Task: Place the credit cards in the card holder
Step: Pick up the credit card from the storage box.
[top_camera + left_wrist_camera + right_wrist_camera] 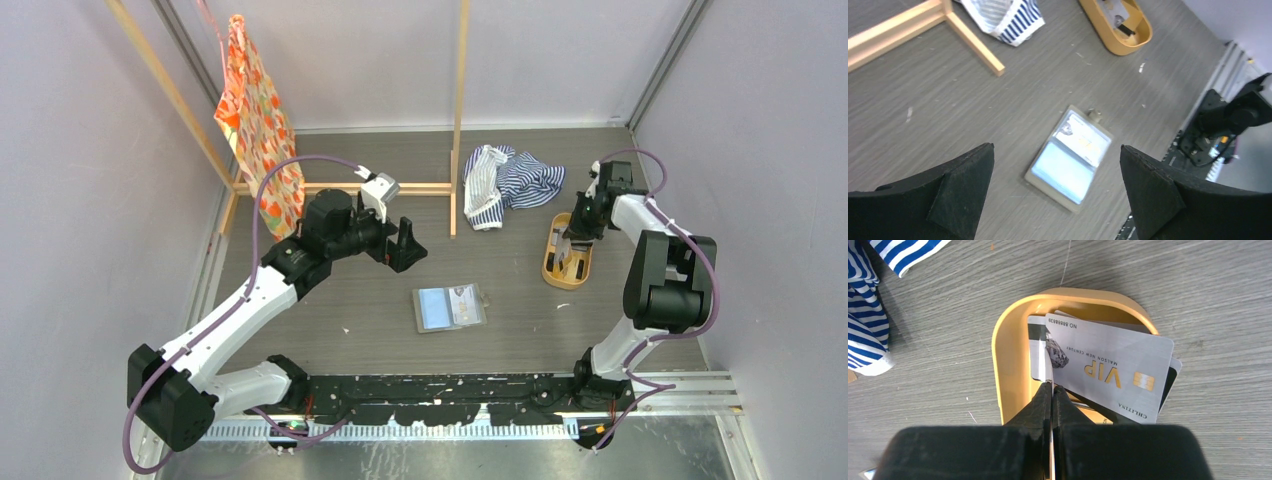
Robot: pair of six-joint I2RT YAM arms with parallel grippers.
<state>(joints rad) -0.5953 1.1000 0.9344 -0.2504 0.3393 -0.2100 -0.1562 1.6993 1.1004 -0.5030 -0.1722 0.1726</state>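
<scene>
The card holder (450, 307) (1070, 160) lies open and flat mid-table, with pale cards showing in its pockets. The credit cards lie stacked in an oval orange-tan tray (1008, 365) (567, 277); on top is a silver VIP card (1108, 365), with a black one under it. My right gripper (1052, 385) (572, 238) reaches into the tray and is shut on a pale card (1038, 355) with a dark stripe, which stands on edge between the jaws. To the left of the holder, my left gripper (405, 245) (1056, 146) hovers wide open, holding nothing.
A blue-and-white striped cloth (510, 180) (863, 315) lies bunched behind the tray. A wooden frame (460, 120) stands at the back, with an orange patterned cloth (255, 110) hanging on its left side. Grey walls close in both sides.
</scene>
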